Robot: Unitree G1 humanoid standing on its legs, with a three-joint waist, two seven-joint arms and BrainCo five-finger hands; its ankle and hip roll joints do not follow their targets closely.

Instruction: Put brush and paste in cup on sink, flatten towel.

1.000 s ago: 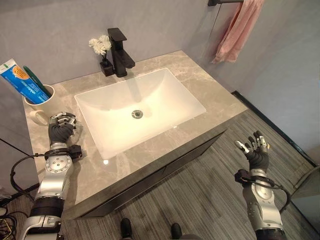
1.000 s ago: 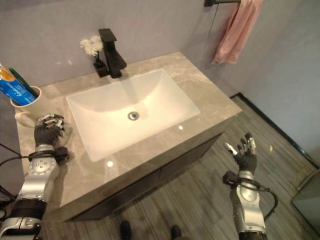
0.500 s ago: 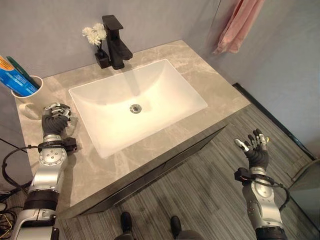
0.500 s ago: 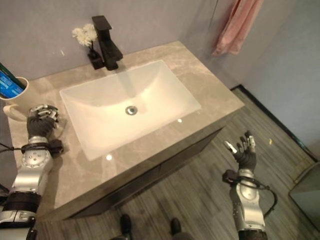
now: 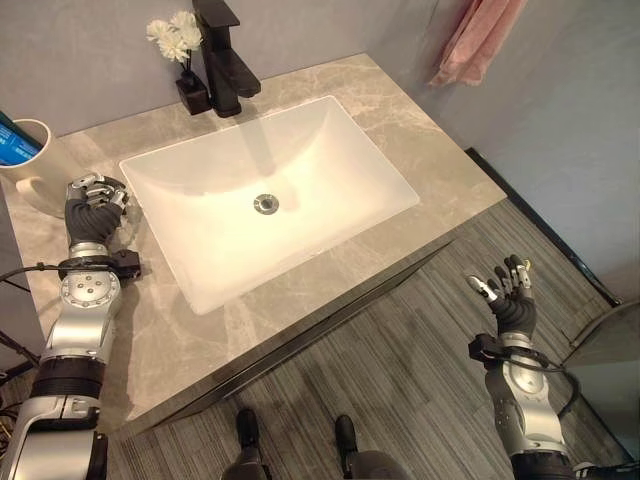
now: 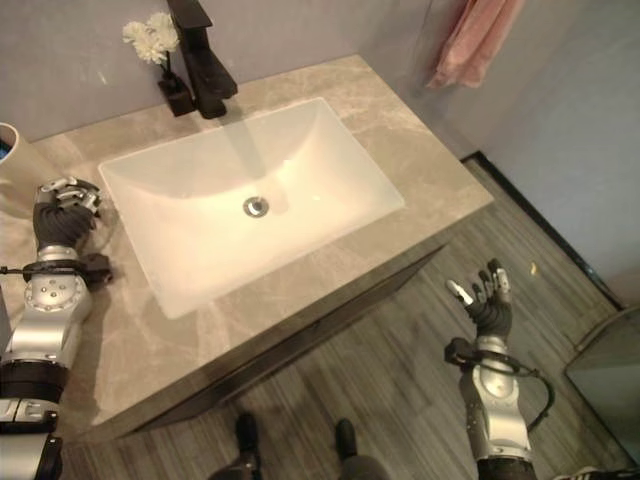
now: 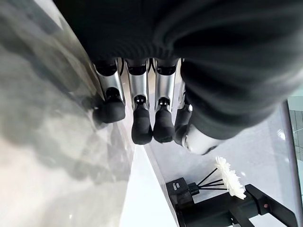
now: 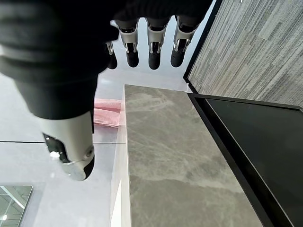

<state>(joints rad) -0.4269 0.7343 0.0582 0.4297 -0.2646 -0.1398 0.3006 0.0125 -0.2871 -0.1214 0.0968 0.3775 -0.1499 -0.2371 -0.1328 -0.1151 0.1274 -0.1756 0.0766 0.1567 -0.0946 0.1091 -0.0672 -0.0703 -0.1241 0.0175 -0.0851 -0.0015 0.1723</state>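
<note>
A white cup (image 5: pixel 32 170) stands at the far left of the stone countertop (image 5: pixel 400 120), with a blue toothpaste tube (image 5: pixel 12 148) sticking out of it. My left hand (image 5: pixel 92 212) rests on the counter just right of the cup, between it and the basin, with its fingers curled and nothing in them. The pink towel (image 5: pixel 480 40) hangs bunched on the wall at the upper right, and also appears in the right wrist view (image 8: pixel 106 111). My right hand (image 5: pixel 510 300) is held up over the floor in front of the counter's right end, fingers spread, far below the towel.
A white rectangular basin (image 5: pixel 265 200) takes up the middle of the counter. A black faucet (image 5: pixel 220 50) and a small vase of white flowers (image 5: pixel 170 35) stand behind it. Grey plank floor (image 5: pixel 400 380) runs in front, with a dark baseboard along the right wall.
The camera has shifted, so the whole scene has slid up and left in the picture and the cup is now cut by the edge. Both hands keep their poses.
</note>
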